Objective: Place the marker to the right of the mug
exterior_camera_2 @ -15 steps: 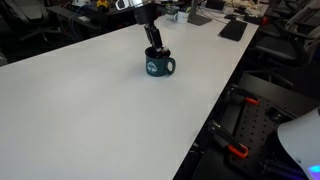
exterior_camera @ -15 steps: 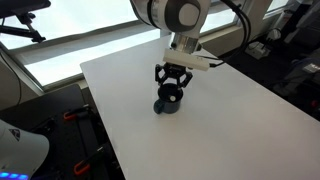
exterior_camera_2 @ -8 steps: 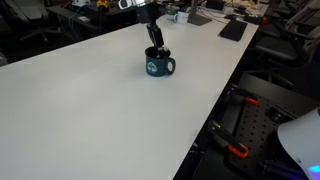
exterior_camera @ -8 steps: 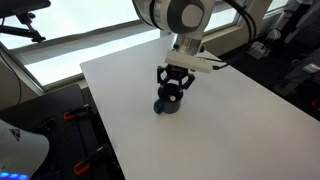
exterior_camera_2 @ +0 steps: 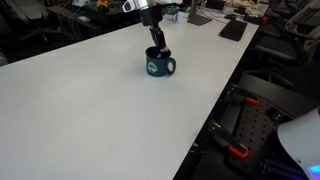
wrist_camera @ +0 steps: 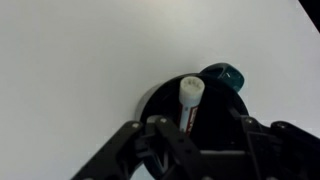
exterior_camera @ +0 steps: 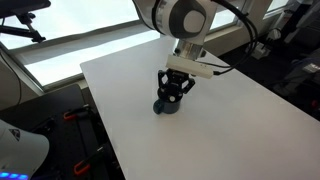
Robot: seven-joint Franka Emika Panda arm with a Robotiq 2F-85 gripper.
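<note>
Only the wrist view shows the fingers (wrist_camera: pixel 155 135) spread apart on either side of the white-capped marker (wrist_camera: pixel 190 93), not pinching it; the marker stands inside the mug (wrist_camera: pixel 152 102). In both exterior views the gripper (exterior_camera: pixel 173 90) (exterior_camera_2: pixel 157 42) hangs right over the dark mug, which sits mid-way across the white table (exterior_camera: pixel 240 125).

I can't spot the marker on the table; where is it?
Wrist view: the marker stands inside the mug, pale end up, right at the gripper, not lying on the white table.
</note>
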